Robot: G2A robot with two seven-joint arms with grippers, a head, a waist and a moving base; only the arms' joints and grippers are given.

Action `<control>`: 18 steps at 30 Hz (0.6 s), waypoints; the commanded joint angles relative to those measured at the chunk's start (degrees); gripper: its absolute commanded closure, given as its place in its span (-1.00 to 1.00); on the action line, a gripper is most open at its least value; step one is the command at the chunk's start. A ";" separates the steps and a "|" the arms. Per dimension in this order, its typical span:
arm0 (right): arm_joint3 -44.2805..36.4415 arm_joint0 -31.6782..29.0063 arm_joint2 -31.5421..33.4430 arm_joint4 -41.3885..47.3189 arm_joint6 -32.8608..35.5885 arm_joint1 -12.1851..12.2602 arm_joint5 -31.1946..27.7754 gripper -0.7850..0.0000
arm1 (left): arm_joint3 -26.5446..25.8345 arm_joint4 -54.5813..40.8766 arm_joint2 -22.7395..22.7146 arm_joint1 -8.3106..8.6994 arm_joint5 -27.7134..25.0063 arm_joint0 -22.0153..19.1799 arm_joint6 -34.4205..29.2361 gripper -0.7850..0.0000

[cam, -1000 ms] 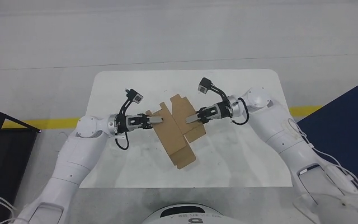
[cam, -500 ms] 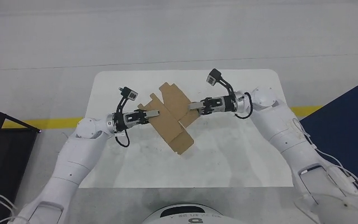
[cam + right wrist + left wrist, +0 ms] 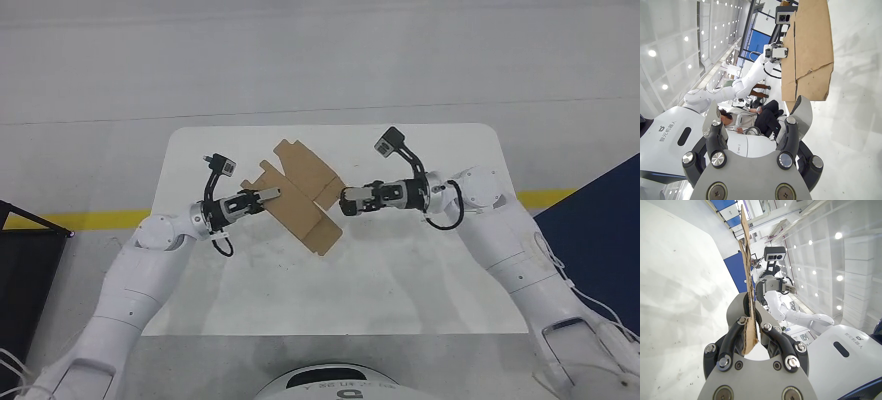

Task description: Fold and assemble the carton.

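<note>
Firmly, left pincer (image 3: 750, 308) clamps carton (image 3: 303, 196), right pincer (image 3: 757, 103) spread

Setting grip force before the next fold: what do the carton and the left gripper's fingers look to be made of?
Carton: brown matte corrugated cardboard, judging by the layered, fluted edge in the left wrist view and the creases in the right wrist view. Left gripper fingers: smooth grey shells, metal or plastic, hard to tell; their black inner pads look rubbery.
</note>
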 commanded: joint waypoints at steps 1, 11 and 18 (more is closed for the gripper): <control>0.39 0.32 -0.55 -0.01 -0.27 -0.20 0.74 -0.55 | -0.46 0.11 -0.17 0.00 -0.24 0.21 0.06 1.00; 3.22 2.11 -2.11 -0.33 -1.35 -1.04 1.72 -0.53 | -0.72 -5.60 -1.36 -0.07 0.15 1.19 -1.82 1.00; 3.21 2.11 -1.97 -2.42 -3.15 -1.11 1.78 -0.49 | 0.23 -8.56 -1.84 -0.33 1.17 1.10 -2.34 1.00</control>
